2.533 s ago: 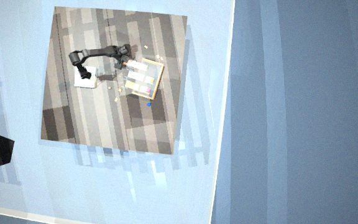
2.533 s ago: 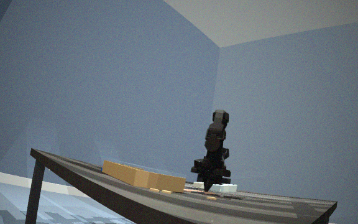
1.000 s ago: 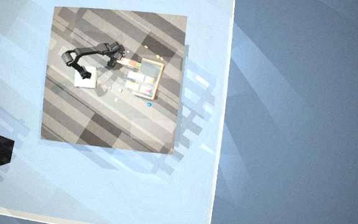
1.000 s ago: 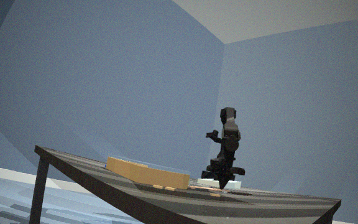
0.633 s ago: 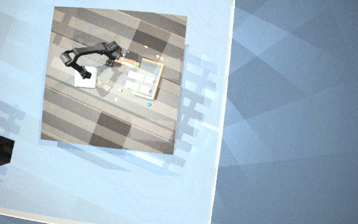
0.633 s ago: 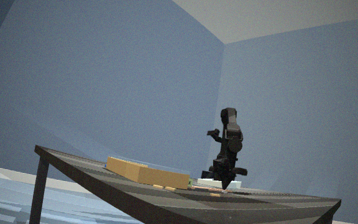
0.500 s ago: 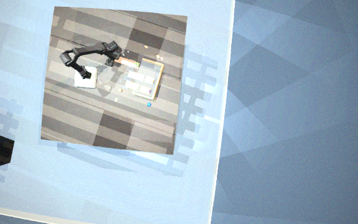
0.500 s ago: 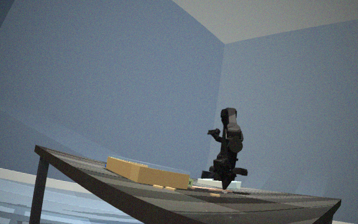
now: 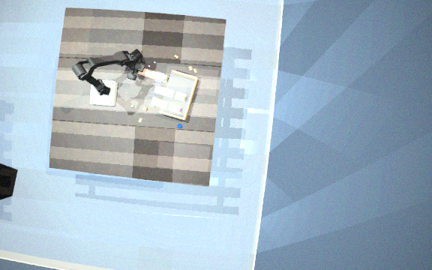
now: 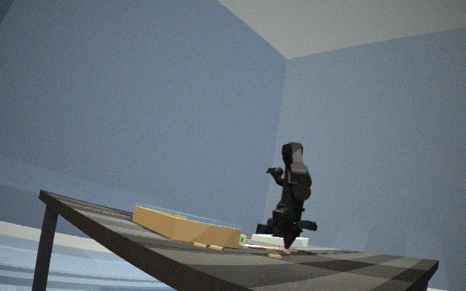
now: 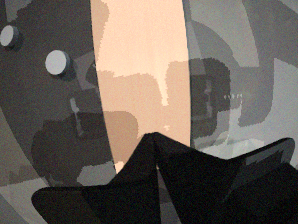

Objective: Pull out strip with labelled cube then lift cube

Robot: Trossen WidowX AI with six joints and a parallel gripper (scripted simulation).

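Note:
A pale orange strip lies with much of its length outside the tray, pointing toward the arm. A green labelled cube shows at its tray end, beside the tray's corner. My gripper is shut with nothing between the fingers. Its tips point down at or just above the strip's outer end; whether they touch it is not clear. The orange-walled tray holds parts of two other pale strips, a middle one and a lower one. A magenta cube is at the lower one.
Small yellow blocks lie around the tray, one beyond the strip and one on the other side. A blue object lies beside the tray. A light round peg stands beside the strip. The arm's base stands on a white plate.

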